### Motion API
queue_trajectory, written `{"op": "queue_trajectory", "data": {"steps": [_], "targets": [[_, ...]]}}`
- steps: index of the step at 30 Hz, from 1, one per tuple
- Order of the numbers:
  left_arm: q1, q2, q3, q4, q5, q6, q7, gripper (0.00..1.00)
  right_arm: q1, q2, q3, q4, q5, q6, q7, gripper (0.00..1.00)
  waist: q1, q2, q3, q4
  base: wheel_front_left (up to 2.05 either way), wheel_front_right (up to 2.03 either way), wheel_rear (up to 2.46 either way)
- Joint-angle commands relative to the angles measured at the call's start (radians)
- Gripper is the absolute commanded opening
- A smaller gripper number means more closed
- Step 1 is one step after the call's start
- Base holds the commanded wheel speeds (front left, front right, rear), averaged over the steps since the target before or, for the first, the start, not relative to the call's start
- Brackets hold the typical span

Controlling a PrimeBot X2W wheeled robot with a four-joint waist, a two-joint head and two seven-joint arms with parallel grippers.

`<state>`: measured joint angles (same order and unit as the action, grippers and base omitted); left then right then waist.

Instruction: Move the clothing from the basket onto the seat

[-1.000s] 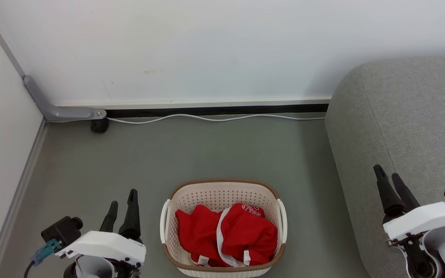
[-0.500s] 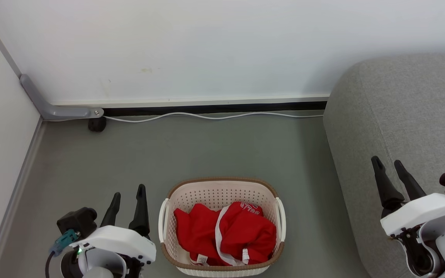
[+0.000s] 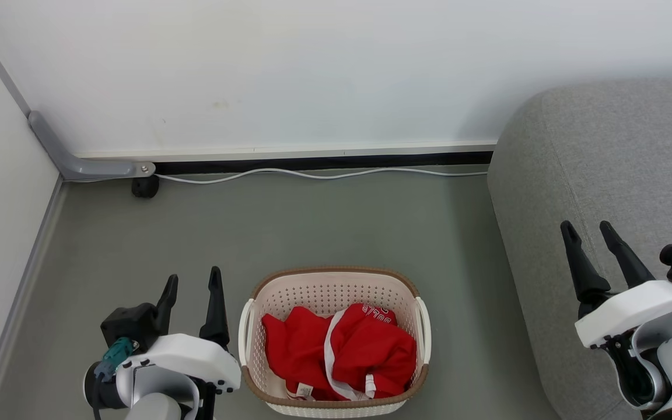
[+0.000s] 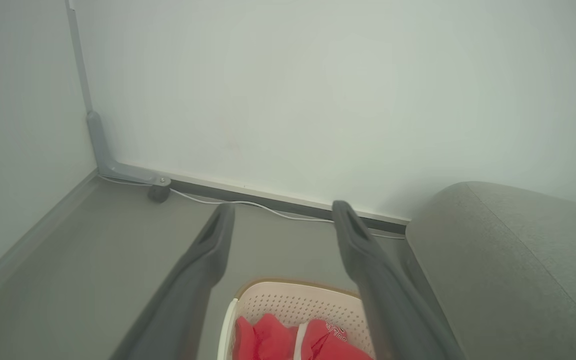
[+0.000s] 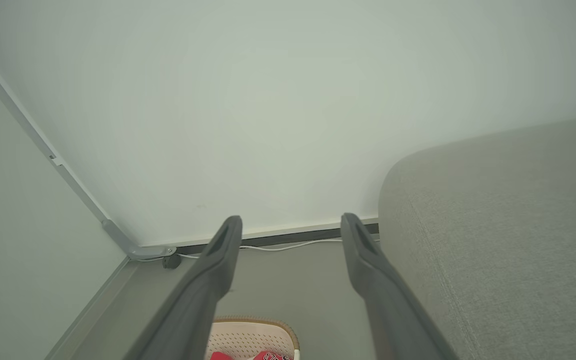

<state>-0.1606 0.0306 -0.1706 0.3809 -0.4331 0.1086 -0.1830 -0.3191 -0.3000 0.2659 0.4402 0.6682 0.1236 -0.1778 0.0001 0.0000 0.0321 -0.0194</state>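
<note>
All clothing point(image 3: 365, 353) (red, crumpled) inside basket point(image 3: 324, 293)

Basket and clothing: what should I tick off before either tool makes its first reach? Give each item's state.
1. Clothing inside the basket: ok, a bunched red heap with nothing hanging over the rim.
2. Left tool open and empty: ok.
3. Right tool open and empty: ok.
4. Left tool clear of the basket's left handle: cannot tell; it stands close beside it in the head view.
5. Seat ready to receive: ok for the part in view, bare grey fabric.
6. Cable out of the path: ok, it lies along the wall, away from the basket.
</note>
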Motion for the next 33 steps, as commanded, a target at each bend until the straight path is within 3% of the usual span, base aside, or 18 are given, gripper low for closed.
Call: {"op": "queue_trajectory", "data": {"steps": [1,22,33], "targets": [[-0.061,0.015,0.021,-0.033,0.031,0.015,-0.015,1.00,-0.040,-0.027,0.013,-0.016,-0.028,0.006,-0.020,1.00,-0.0001,0.0000,0.000,0.000,0.00,0.00,0.00],[-0.055,0.019,0.002,-0.052,0.248,0.063,-0.077,1.00,-0.071,-0.053,0.004,0.009,-0.240,0.007,-0.082,1.00,-0.0001,0.0000,-0.012,-0.004,0.00,0.00,0.00],[-0.043,0.020,0.022,-0.054,0.243,0.068,-0.079,1.00,-0.060,-0.044,-0.040,0.012,-0.257,0.007,-0.084,1.00,-0.0001,0.0000,-0.010,-0.002,0.00,0.00,0.00]]}}
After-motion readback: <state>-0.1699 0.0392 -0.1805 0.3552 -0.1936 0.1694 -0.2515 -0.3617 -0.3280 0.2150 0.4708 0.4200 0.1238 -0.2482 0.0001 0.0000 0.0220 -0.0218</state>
